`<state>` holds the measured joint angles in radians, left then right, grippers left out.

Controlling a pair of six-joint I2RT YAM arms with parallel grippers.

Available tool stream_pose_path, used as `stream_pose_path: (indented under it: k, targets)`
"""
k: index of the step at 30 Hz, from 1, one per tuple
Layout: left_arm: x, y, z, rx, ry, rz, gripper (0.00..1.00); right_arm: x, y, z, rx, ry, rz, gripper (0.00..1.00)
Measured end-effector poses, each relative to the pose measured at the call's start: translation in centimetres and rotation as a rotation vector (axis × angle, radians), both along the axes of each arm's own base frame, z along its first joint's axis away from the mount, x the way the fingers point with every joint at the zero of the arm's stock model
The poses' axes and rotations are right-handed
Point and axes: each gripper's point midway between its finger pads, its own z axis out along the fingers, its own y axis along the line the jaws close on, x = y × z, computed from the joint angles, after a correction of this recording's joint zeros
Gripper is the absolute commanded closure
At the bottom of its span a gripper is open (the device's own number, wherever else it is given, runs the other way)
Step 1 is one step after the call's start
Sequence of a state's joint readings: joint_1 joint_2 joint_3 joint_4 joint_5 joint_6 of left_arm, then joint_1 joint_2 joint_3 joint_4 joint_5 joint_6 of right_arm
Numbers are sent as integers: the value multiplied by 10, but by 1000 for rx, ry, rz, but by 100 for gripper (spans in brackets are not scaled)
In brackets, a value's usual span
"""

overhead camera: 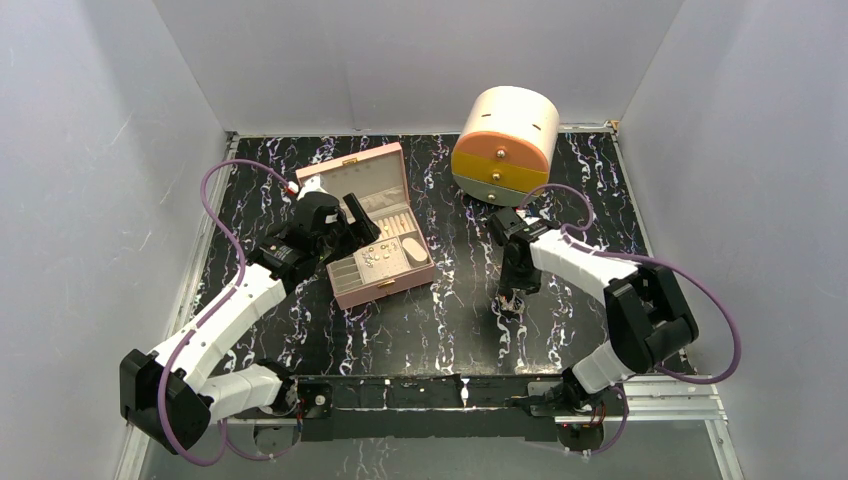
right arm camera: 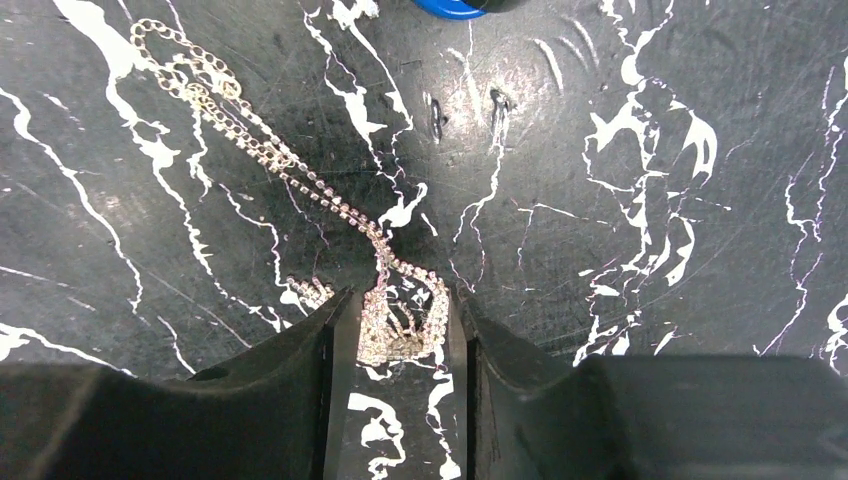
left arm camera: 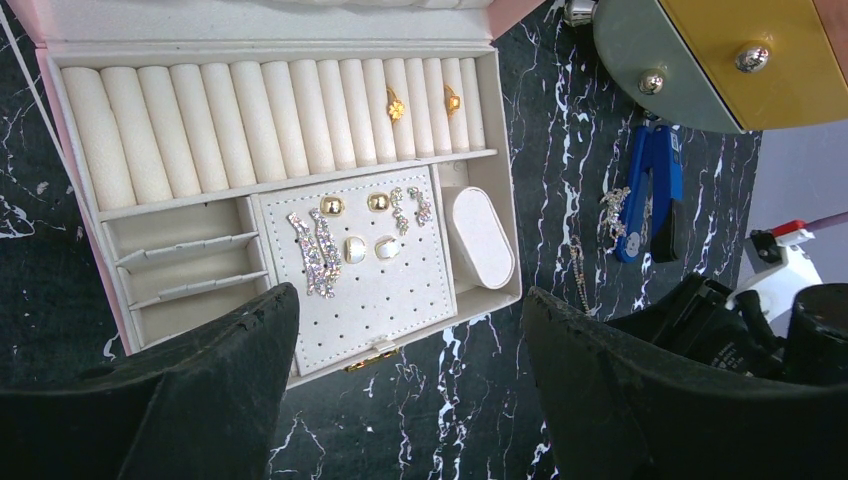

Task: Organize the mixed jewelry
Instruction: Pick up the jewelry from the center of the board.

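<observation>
Right wrist: rhinestone necklace [right arm camera: 396, 338], pendant end between half-spread jaws of the right gripper [right arm camera: 402, 302].

jewelry: earrings [left arm camera: 352, 240] on pad [left arm camera: 400, 295] | 2 gold pieces [left arm camera: 396, 103] in rolls [left arm camera: 200, 130] | chain [right arm camera: 290, 165] on table [right arm camera: 650, 250]

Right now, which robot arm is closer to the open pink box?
Left. The left end effector hovers over the pink box's left side; the right end effector is well off to its right, low over a chain on the table.
</observation>
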<state>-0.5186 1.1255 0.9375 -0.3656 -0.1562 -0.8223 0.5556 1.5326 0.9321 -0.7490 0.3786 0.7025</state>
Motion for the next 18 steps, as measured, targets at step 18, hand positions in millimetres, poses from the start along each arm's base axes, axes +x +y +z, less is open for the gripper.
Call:
stream_pose_path:
  k: [18]
  targets:
    - [1, 0, -4, 7, 10, -1, 21, -13, -10, -6, -12, 15, -53, 53]
